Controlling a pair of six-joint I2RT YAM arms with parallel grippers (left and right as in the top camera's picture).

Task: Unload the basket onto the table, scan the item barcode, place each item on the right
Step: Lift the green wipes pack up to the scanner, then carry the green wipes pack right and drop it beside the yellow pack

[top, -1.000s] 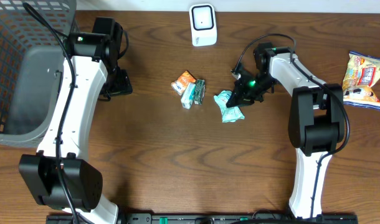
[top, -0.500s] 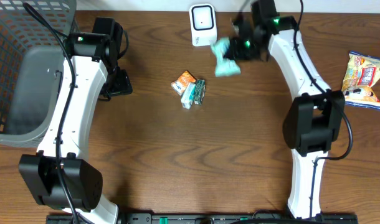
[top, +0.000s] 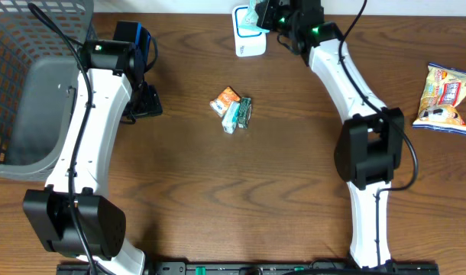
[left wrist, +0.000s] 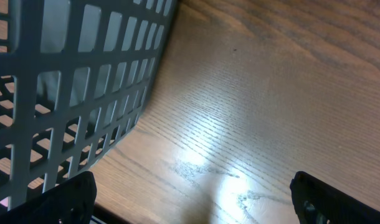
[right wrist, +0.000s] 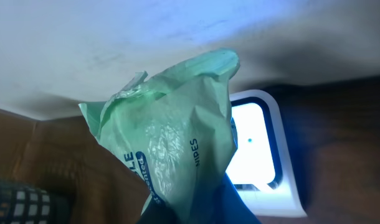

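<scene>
The right tool [top: 265,14] clamped a green wipes packet [right wrist: 171,143] just above the white scanner [top: 248,38] at the far edge of the bench [top: 294,191]; the left tool [left wrist: 202,202] stood wide apart beside the grey basket [left wrist: 84,93].

The right gripper [top: 266,15] has carried the green wipes packet [top: 251,12] from the tabletop [top: 218,191] up over the scanner [top: 249,40].
</scene>
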